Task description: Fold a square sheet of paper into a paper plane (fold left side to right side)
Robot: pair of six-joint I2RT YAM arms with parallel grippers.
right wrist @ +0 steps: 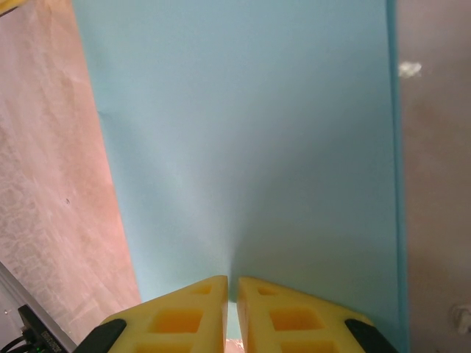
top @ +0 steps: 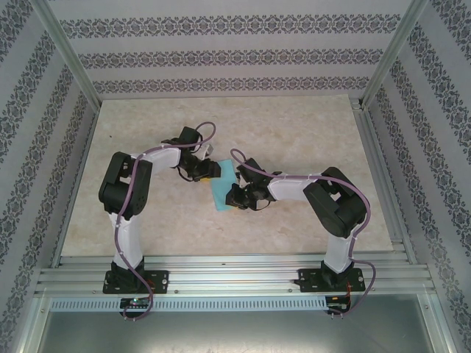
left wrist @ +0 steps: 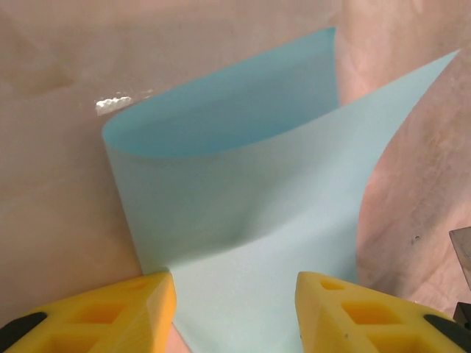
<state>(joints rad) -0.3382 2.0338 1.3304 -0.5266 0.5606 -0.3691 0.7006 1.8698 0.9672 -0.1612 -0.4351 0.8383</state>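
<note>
The square sheet of paper [top: 223,193] is turquoise and lies mid-table between the two arms. In the left wrist view the sheet [left wrist: 250,191] is bent over itself in a soft curve, its upper layer standing off the lower one. My left gripper [left wrist: 234,287] is open, its yellow fingers [left wrist: 132,309] standing apart over the sheet's near part with no grip on it; from above it [top: 208,173] sits at the sheet's far-left corner. My right gripper [right wrist: 232,283] is shut on the sheet's [right wrist: 243,147] near edge; from above it [top: 237,197] is at the sheet's right side. The paper plane is out of view.
The beige marbled tabletop [top: 294,140] stretches around the sheet. Aluminium rails [top: 235,268] run along the near edge, and a metal frame post [top: 383,66] rises at the right. Patterned walls enclose the back and both sides.
</note>
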